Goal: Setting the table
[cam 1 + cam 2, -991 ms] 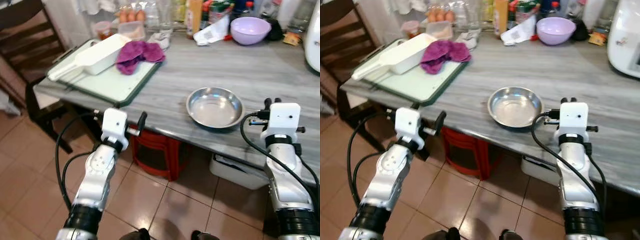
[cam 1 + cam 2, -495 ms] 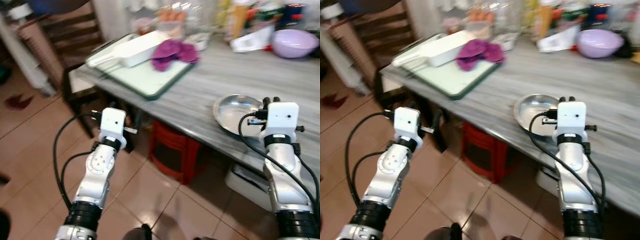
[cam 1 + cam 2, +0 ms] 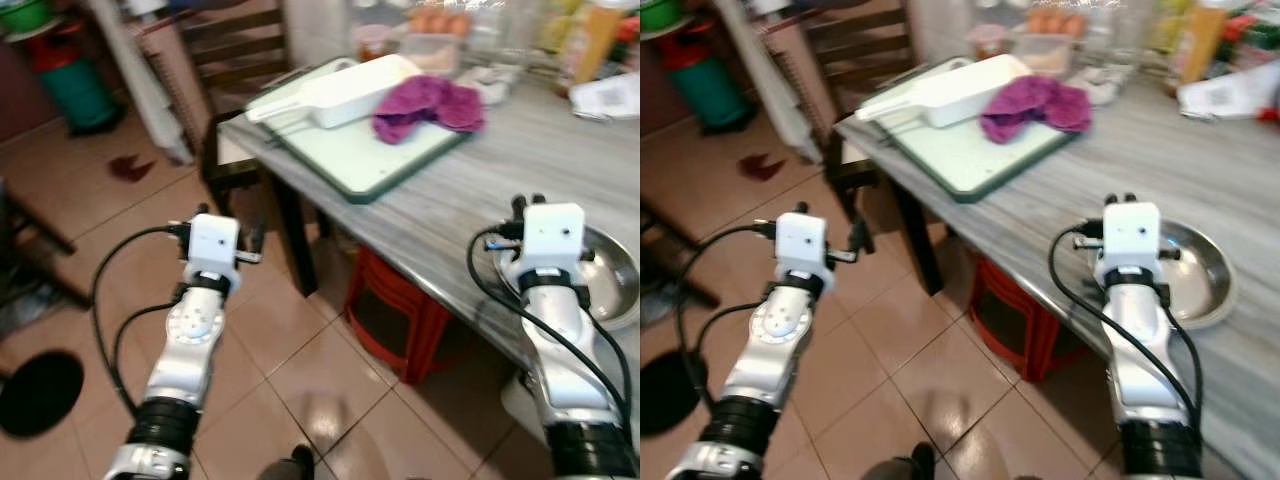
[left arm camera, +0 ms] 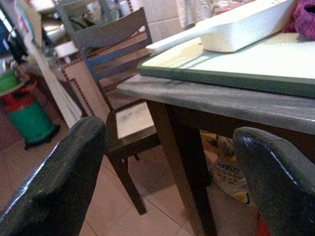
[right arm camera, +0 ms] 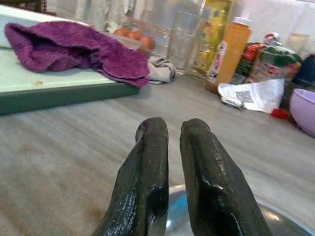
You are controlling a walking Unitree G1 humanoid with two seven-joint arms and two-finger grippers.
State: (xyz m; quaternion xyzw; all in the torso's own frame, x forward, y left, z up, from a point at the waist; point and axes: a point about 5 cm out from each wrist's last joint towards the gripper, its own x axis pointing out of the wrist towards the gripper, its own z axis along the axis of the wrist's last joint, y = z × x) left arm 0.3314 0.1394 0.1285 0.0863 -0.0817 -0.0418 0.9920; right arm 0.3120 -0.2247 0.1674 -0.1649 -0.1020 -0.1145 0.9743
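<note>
A shallow steel bowl (image 3: pixel 612 283) sits near the front edge of the grey marble table (image 3: pixel 520 170). My right gripper (image 3: pixel 527 202) is shut and empty, held just above the bowl's near rim (image 5: pixel 280 221), with its fingertips (image 5: pixel 152 132) pointing across the table. My left gripper (image 3: pixel 228 222) is open and hangs over the tiled floor, off the table's left corner. Its fingers (image 4: pixel 64 172) are spread wide and hold nothing.
On the table lie a green-edged board (image 3: pixel 345 160), a long white container (image 3: pixel 345 88) and a purple cloth (image 3: pixel 428 100), with bottles and jars (image 5: pixel 231 49) behind. A dark wooden chair (image 3: pixel 235 45) stands at the corner. A red stool (image 3: pixel 395 320) is under the table.
The whole view has swung left, so the table now lies to the right and more floor and the chair show. Both arms hold the same pose before me.
</note>
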